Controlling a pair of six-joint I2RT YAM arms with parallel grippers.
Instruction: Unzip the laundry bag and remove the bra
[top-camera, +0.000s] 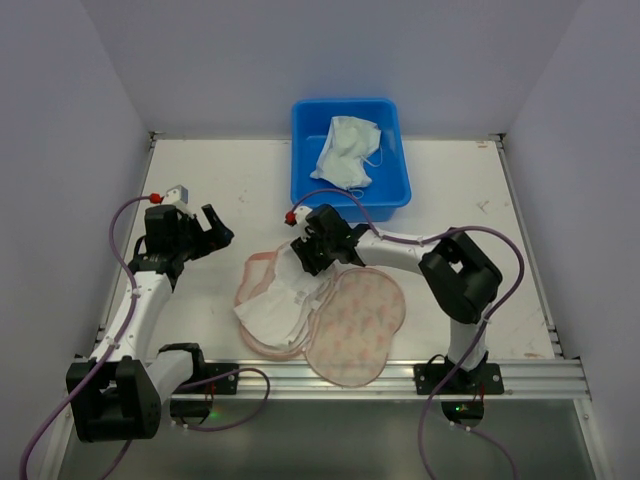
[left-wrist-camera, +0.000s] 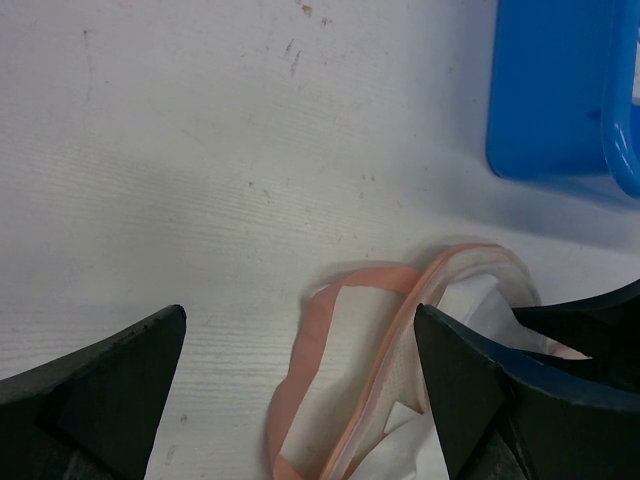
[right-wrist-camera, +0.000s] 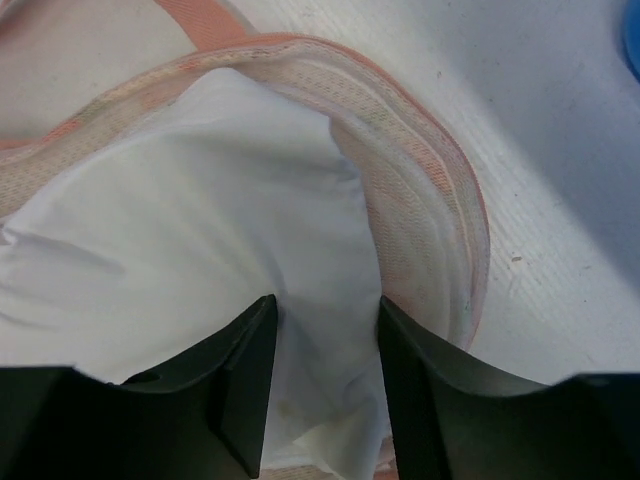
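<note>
I'm watching the left arm reaching forward, its left gripper (top-camera: 217, 229) hanging wide open above the table (top-camera: 200, 170), just left of the laundry bag (top-camera: 355, 320). The right arm is bending back toward the middle, and the right gripper (top-camera: 298, 258) is pinching a fold of the white cloth lying on the bag. The bra (top-camera: 348, 150) is lying in the blue tub (top-camera: 304, 170) at the back, well apart from the bag. Only the left wrist view is showing the pink edging (left-wrist-camera: 300, 345) curling between its spread fingers. Only the right wrist view is showing cloth caught between its fingers.
</note>
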